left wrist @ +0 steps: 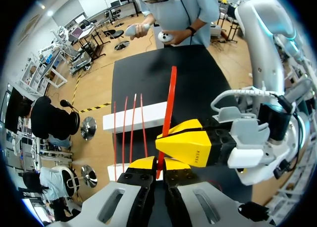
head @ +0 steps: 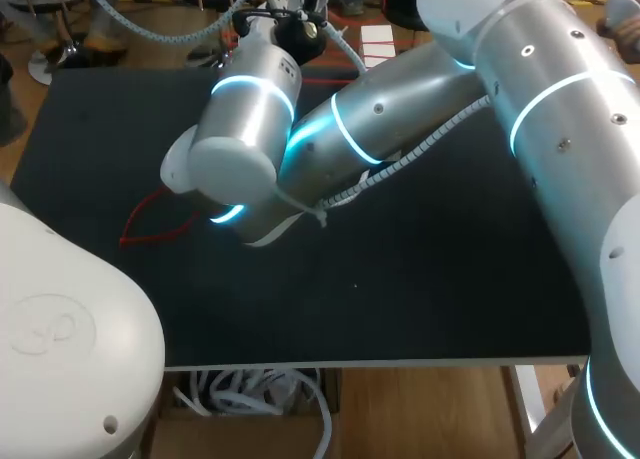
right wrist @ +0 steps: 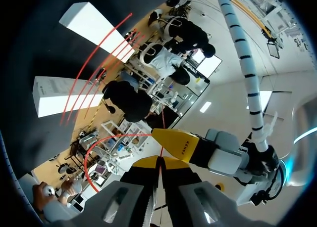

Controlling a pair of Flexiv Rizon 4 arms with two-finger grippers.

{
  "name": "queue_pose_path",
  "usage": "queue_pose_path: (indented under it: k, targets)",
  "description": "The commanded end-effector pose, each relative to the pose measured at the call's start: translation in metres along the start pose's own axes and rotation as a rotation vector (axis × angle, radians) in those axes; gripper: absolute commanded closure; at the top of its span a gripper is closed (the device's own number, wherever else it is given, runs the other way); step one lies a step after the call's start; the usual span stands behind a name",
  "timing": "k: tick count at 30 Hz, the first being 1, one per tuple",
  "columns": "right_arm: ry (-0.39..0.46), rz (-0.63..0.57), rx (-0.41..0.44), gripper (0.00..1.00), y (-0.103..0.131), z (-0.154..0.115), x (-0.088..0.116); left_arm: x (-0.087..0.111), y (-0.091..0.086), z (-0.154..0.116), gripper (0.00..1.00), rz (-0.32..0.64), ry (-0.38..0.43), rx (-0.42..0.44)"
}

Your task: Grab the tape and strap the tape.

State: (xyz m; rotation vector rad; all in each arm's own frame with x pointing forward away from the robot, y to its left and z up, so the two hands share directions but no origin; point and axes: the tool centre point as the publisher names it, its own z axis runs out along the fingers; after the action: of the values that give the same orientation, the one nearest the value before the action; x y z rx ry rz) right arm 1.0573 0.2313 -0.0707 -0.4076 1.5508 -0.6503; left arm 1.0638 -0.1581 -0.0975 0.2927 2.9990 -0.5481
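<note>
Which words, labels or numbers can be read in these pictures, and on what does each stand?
Right gripper's yellow fingertip, left wrist view: short dark print, too small to read.
Left gripper's yellow fingertip, right wrist view: the same, unreadable.
Red strap: no print visible.
White blocks: none legible.

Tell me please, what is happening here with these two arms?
Both arms grip one red tape over the black table. The left arm has its jaws shut on the tape, and the right arm has its jaws shut on it close beside them. Three more red tapes lie across two white blocks on the table.
</note>
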Motion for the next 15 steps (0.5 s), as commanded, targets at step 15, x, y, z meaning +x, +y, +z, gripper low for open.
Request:
queue_pose_path:
  k: [15]
  targets:
    - [-0.061, -0.040, -0.138, 0.17, -0.059, -0.010, 0.023, 0.001, -0.004, 0.001, 1.00, 0.002, 0.003, 0.000]
